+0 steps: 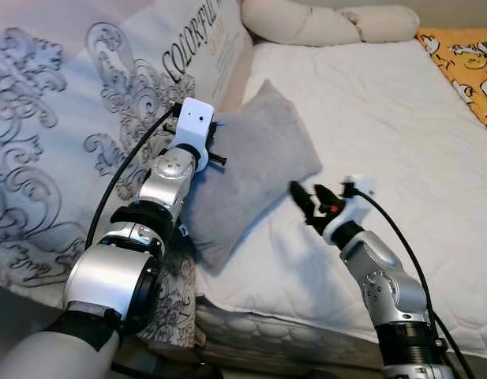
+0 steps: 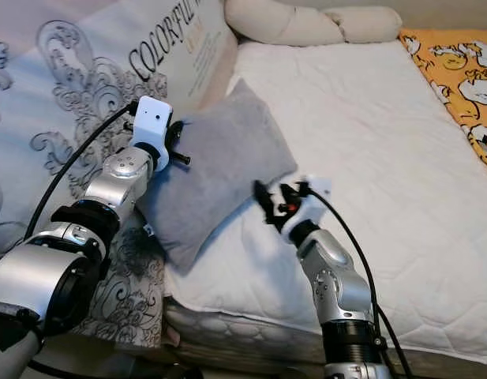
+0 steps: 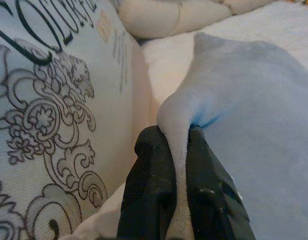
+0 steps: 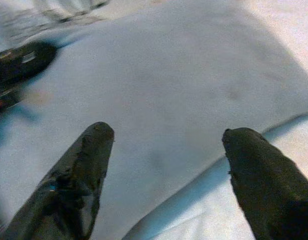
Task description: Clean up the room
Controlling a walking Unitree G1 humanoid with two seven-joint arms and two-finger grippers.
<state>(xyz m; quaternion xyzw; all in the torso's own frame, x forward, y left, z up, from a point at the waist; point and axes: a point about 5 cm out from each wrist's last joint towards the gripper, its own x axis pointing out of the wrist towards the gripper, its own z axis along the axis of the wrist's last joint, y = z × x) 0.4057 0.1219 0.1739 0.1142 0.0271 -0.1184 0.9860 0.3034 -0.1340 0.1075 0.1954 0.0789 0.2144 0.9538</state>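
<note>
While the left gripper (image 3: 179, 165) pinches the grey pillow (image 1: 255, 170) by its edge to lift it off the bed (image 1: 385, 103), the right gripper (image 4: 166, 165) hovers alongside, fingers spread, likely for a second hold.

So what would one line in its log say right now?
left gripper: shut on grey pillow edge | right gripper: open, by pillow's near side | pillow on white mattress

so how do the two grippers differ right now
The left gripper is shut, pinching the grey pillow's edge; the right gripper is open, holding nothing. The left sits at the pillow's edge by the patterned quilt; the right hovers at its opposite edge, over the mattress. Both have black fingers.
</note>
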